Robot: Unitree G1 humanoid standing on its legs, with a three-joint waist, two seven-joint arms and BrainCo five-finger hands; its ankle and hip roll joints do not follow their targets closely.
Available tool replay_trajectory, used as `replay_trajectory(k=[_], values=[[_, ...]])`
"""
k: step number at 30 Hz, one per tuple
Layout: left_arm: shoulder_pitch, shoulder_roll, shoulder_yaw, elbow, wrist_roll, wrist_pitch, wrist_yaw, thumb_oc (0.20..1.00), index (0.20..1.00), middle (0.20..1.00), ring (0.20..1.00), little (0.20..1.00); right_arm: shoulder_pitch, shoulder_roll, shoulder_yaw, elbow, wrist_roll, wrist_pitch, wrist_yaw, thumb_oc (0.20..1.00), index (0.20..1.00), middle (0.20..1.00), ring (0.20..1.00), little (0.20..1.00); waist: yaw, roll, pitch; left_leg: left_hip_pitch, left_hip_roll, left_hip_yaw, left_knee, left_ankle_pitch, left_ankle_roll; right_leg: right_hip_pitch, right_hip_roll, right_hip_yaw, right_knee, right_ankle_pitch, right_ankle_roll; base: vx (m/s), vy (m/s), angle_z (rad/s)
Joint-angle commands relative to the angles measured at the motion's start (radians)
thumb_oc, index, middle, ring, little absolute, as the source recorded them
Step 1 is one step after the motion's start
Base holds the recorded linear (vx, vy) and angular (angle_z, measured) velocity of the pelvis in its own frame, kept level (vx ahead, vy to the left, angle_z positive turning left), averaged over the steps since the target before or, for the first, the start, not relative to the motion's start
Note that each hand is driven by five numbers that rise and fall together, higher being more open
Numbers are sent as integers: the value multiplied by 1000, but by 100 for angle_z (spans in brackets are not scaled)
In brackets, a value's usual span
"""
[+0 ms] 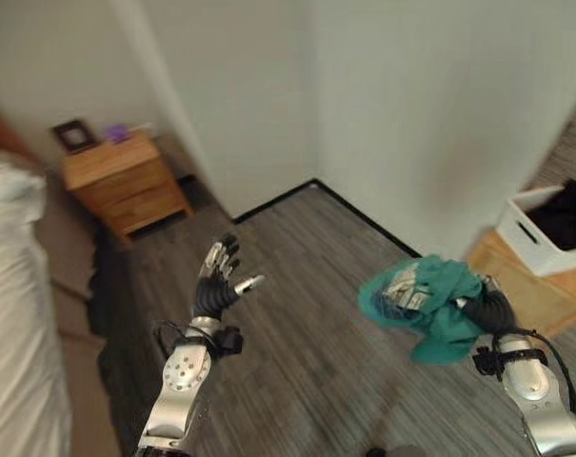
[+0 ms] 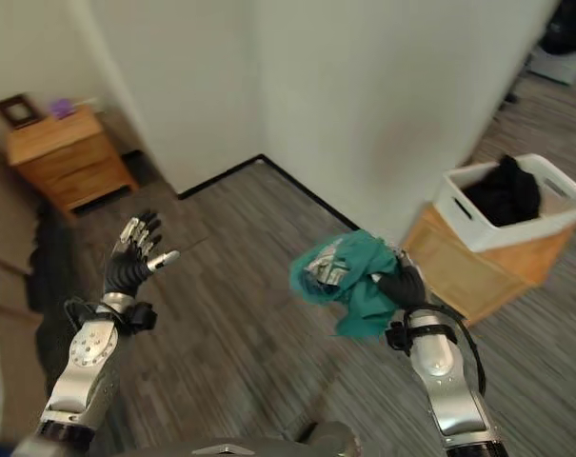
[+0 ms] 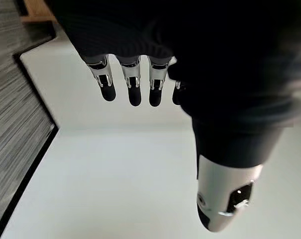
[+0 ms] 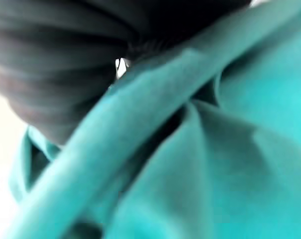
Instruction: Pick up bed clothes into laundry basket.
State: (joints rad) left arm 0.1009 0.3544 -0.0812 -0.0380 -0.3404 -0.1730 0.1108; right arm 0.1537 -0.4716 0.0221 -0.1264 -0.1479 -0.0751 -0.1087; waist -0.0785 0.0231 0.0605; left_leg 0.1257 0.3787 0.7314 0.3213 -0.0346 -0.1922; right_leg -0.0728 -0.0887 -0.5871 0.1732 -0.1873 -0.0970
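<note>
A bunched teal garment (image 2: 349,281) hangs in the air over the floor, with my right hand (image 2: 403,284) shut on it; the cloth (image 4: 200,159) drapes over the fingers in the right wrist view. A white laundry basket (image 2: 459,211) with dark clothes (image 2: 506,195) in it stands on a low wooden platform (image 2: 468,267) to the right of the held garment. My left hand (image 2: 135,252) is raised over the floor on the left, open and holding nothing; its straight fingers (image 3: 133,84) face a white wall.
A white wall corner (image 2: 268,95) juts out ahead, between the two arms. A wooden nightstand (image 1: 126,183) with a picture frame (image 1: 75,135) stands at the far left, beside the bed (image 1: 16,314). Grey wood floor (image 1: 307,314) lies below both hands.
</note>
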Motion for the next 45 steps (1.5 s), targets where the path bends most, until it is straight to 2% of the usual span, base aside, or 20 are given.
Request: replay_trajectory(k=[1, 3, 6, 9, 13, 17, 19, 21, 22, 23, 25, 28, 30, 31, 32, 35, 39, 42, 43, 45], values=[[-37, 3, 23, -85, -10, -74, 26, 1000, 1000, 1000, 1000, 1000, -115, -41, 18, -91, -19, -101, -5, 200, 200, 200, 200, 200, 53, -15, 79, -53, -74, -271, -189, 103, 23, 105, -126, 48, -219, 187, 207, 228, -114, -180], [-29, -15, 0, -65, -15, -81, 27, 1000, 1000, 1000, 1000, 1000, -123, -46, 32, -86, -33, -109, -2, 200, 200, 200, 200, 200, 69, -16, 88, -55, -141, -430, -175, 30, 54, 85, -86, 162, -206, 161, 196, 195, -56, -167], [-47, -24, -35, -58, -19, -83, 33, 1000, 1000, 1000, 1000, 1000, -134, -53, 37, -74, -46, -107, -19, 200, 200, 200, 200, 200, 92, -32, 103, -130, -188, -569, -93, 42, 70, 86, -60, 258, -214, 163, 178, 205, -43, -194], [-67, -34, -68, -54, -25, -74, 42, 1000, 1000, 1000, 1000, 1000, -115, -55, 18, -87, -58, -99, -42, 200, 200, 200, 200, 200, 104, -52, 130, -237, -219, -616, -77, 1, 73, 122, -59, 319, -234, 152, 192, 227, 20, -96], [-125, -36, -128, -21, -15, -74, 74, 1000, 1000, 1000, 1000, 1000, -118, -71, 10, -76, -111, -83, -88, 200, 200, 200, 200, 200, 133, -25, 130, -276, -242, -744, -350, 130, 53, 165, -35, 433, -256, 126, 219, 339, 169, -57], [-145, -24, -183, -2, -1, -57, 74, 1000, 1000, 1000, 1000, 1000, -131, -106, -11, -55, -215, -52, -131, 200, 200, 200, 200, 200, 138, 4, 93, -256, -266, -757, -406, 130, 79, 198, -59, 487, -173, 87, 244, 457, 284, -93], [-160, 5, -196, -1, 4, -49, 74, 1000, 1000, 1000, 1000, 1000, -160, -119, -16, -31, -266, -29, -158, 200, 200, 200, 200, 200, 144, 3, 107, -209, -272, -708, -406, 118, 116, 100, -81, 497, 79, 132, 279, 322, 257, -83], [-173, 44, -208, -10, 20, -33, 65, 1000, 1000, 1000, 1000, 1000, -199, -135, -27, -4, -310, -10, -198, 200, 200, 200, 200, 200, 147, 56, 134, -154, -230, -643, -403, 88, 149, -13, -158, 380, 435, 199, 338, 239, 276, -103], [-171, 63, -216, -26, 22, -34, 64, 1000, 1000, 1000, 1000, 1000, -210, -135, -33, -4, -318, 0, -210, 200, 200, 200, 200, 200, 135, 97, 145, -140, -201, -641, -405, 86, 165, -79, -175, 374, 683, 165, 327, 119, 210, -106], [-172, 62, -215, -27, 22, -33, 64, 1000, 1000, 1000, 1000, 1000, -212, -136, -33, -4, -318, 0, -210, 200, 200, 200, 200, 200, 137, 94, 144, -145, -203, -639, -405, 89, 164, -91, -178, 378, 695, 163, 324, 75, 250, -87], [-177, 59, -218, -38, 37, -28, 79, 1000, 1000, 1000, 1000, 1000, -199, -137, -69, 2, -320, 10, -239, 200, 200, 200, 200, 200, 109, 128, 167, -122, -205, -635, -402, 103, 195, -206, -69, 374, 1105, 80, 298, 131, 244, -18], [-166, 59, -210, -53, 29, -28, 78, 1000, 1000, 1000, 1000, 1000, -200, -148, -118, 39, -292, 20, -261, 200, 200, 200, 200, 200, 115, 133, 172, -106, -217, -618, -405, 95, 204, -276, -81, 300, 1198, 81, 285, 164, 77, 4], [-168, 62, -216, -53, -3, -25, 61, 1000, 1000, 1000, 1000, 1000, -214, -169, -123, 59, -281, 34, -245, 200, 200, 200, 200, 200, 112, 102, 183, -67, -236, -598, -409, 52, 191, -340, -175, 269, 1089, 75, 274, 252, -79, 16], [-178, 59, -222, -41, -15, -23, 50, 1000, 1000, 1000, 1000, 1000, -235, -191, -110, 98, -272, 53, -223, 200, 200, 200, 200, 200, 96, 63, 189, -42, -259, -588, -409, 30, 172, -309, -152, 224, 751, 121, 291, 242, -148, 3], [-179, 60, -221, -41, -15, -23, 50, 1000, 1000, 1000, 1000, 1000, -237, -190, -109, 100, -272, 53, -223, 200, 200, 200, 200, 200, 94, 73, 192, -42, -247, -591, -409, 34, 170, -297, -140, 213, 732, 131, 287, 297, -239, -10], [-151, 65, -205, -39, -15, -9, 13, 1000, 1000, 1000, 1000, 1000, -255, -213, -92, 141, -277, 66, -202, 200, 200, 200, 200, 200, 117, 21, 167, 6, -251, -547, -409, -26, 131, -145, -133, 113, 157, 156, 264, 282, -295, -3], [-98, 52, -170, -34, -20, -11, -9, 1000, 1000, 1000, 1000, 1000, -327, -239, -44, 206, -307, 92, -190, 200, 200, 200, 200, 200, 176, -5, 96, 90, -215, -478, -376, -74, 88, 8, -103, 103, -152, 224, 263, 374, -279, -67], [-87, 46, -160, -35, -27, -13, -12, 1000, 1000, 1000, 1000, 1000, -343, -243, -30, 205, -306, 90, -189, 200, 200, 200, 200, 200, 184, -3, 91, 86, -194, -463, -307, -63, 73, 35, -84, 101, -177, 229, 252, 199, -159, -52], [-86, 41, -159, -38, -38, -10, -17, 1000, 1000, 1000, 1000, 1000, -359, -243, -20, 204, -306, 91, -184, 200, 200, 200, 200, 200, 185, 0, 92, 72, -177, -463, -229, -50, 66, 61, -64, 106, -201, 223, 238, 154, -298, -83], [-84, 22, -157, -36, -61, -6, -7, 1000, 1000, 1000, 1000, 1000, -423, -273, 14, 187, -312, 92, -182, 200, 200, 200, 200, 200, 221, -1, 143, -103, -148, -556, 148, 95, 49, 136, -30, 115, -257, 206, 162, 117, -385, -63]])
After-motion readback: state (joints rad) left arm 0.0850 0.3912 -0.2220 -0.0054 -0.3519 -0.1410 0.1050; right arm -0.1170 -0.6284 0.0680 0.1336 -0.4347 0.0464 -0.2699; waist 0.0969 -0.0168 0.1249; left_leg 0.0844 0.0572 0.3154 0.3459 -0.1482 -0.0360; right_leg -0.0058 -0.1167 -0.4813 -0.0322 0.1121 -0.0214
